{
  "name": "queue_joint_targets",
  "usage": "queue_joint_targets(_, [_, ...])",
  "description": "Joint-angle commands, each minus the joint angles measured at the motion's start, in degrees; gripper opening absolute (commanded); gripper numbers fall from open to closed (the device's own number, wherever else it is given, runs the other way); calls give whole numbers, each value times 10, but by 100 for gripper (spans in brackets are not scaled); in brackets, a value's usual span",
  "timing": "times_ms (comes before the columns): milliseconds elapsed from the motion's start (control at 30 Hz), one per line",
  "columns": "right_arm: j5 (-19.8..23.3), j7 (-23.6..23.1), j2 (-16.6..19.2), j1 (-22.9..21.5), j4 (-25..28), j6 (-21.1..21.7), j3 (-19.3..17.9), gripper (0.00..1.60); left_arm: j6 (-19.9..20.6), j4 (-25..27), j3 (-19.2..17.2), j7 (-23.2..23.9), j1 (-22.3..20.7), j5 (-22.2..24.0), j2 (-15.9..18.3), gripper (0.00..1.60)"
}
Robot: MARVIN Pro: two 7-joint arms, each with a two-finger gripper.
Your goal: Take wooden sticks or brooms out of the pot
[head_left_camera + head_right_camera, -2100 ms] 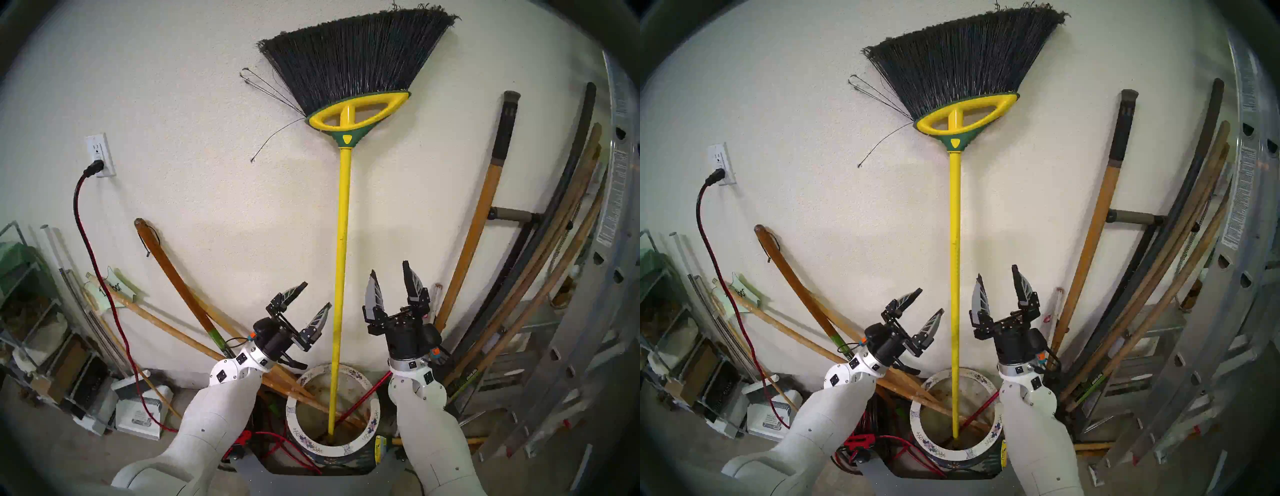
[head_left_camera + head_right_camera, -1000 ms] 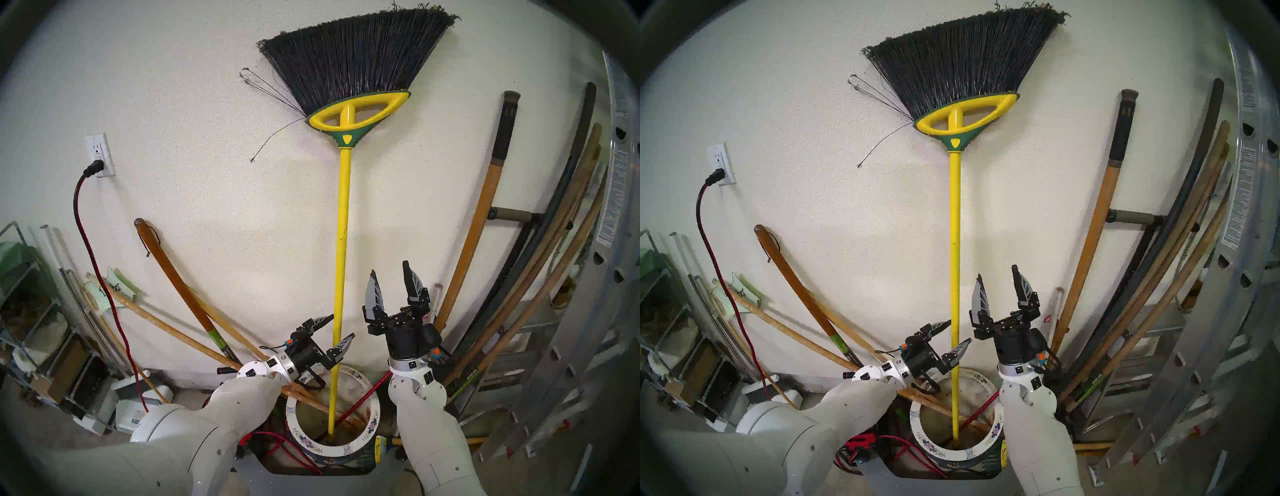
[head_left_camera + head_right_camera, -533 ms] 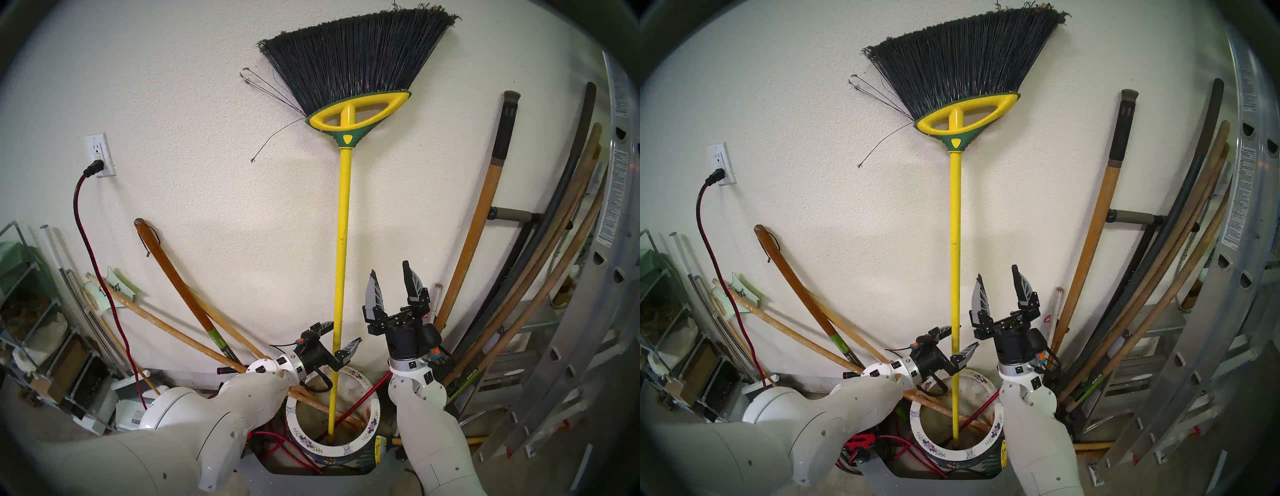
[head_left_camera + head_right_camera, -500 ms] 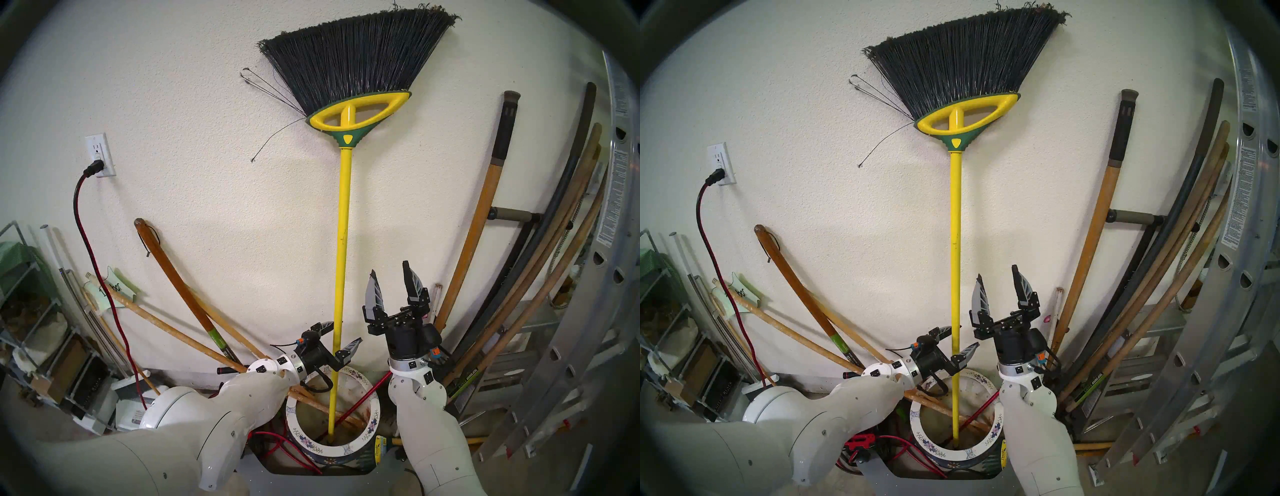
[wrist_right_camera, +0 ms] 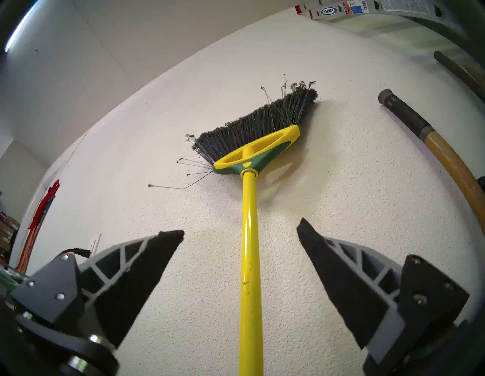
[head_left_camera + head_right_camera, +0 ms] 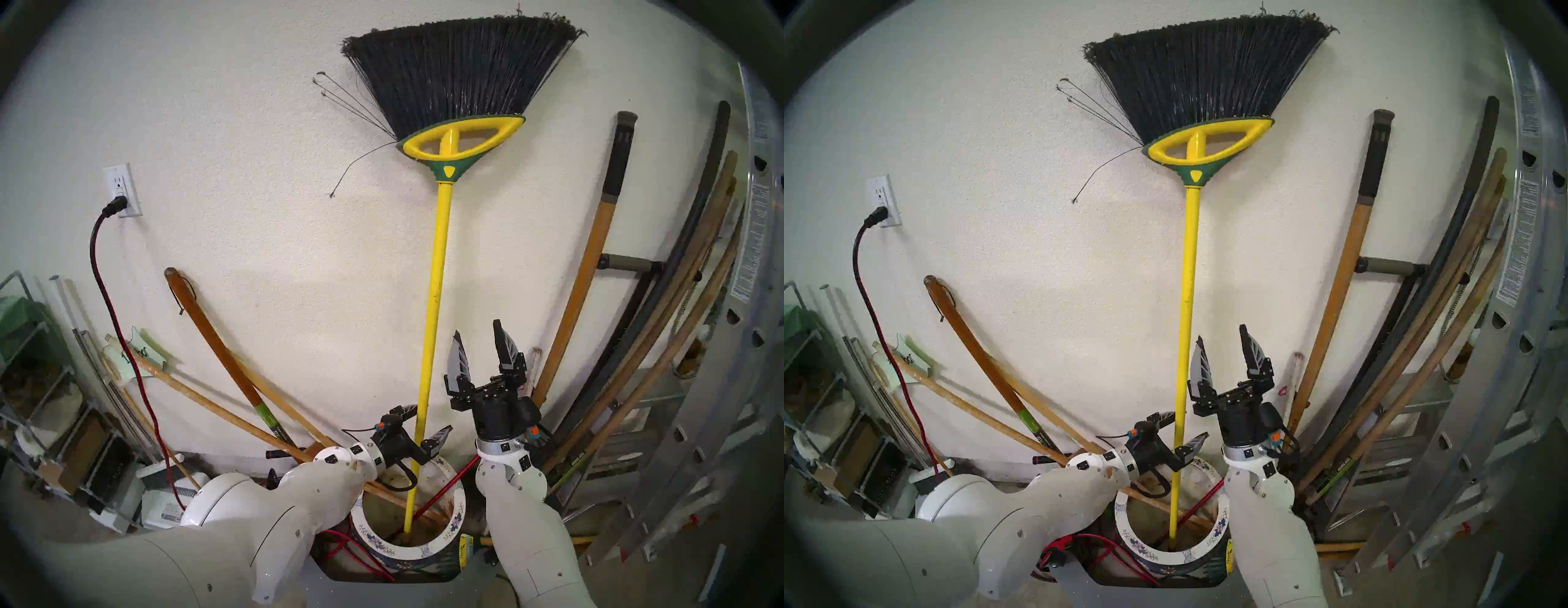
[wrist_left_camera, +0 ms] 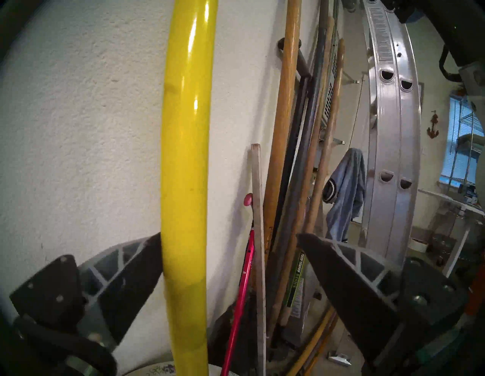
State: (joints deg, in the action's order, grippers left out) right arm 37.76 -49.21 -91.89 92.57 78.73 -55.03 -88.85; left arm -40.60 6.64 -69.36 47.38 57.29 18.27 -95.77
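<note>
A white wall outlet (image 6: 123, 190) holds a black plug with a red-and-black cord (image 6: 111, 322) trailing down the textured cream wall (image 6: 254, 170); brown wooden poles (image 6: 220, 352) lean leftward below it, more long wooden and dark handles (image 6: 589, 276) stack against the right side beside a silver aluminium ladder (image 6: 729, 382), a thin red rod (image 7: 242, 288) stands among them, and a blue cloth (image 7: 346, 191) hangs near the ladder

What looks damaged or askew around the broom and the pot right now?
The broom leans with its head toward the view's right, its pole between the open fingers of the left gripper. Several stray bristles splay sideways from the fan, bent and curled. The pot is brown-stained inside.
</note>
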Motion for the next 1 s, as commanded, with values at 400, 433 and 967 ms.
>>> queue_joint_targets(400, [0, 0, 0, 0, 0, 0, 0, 160, 19, -5, 5, -49, 12, -9, 4, 0])
queue_joint_targets(433, [0, 0, 0, 0, 0, 0, 0, 160, 19, -5, 5, -51, 12, -9, 4, 0])
queue_joint_targets(967, [0, -2, 3, -5, -25, 27, 10, 160, 12, -4, 8, -67, 12, -14, 4, 0])
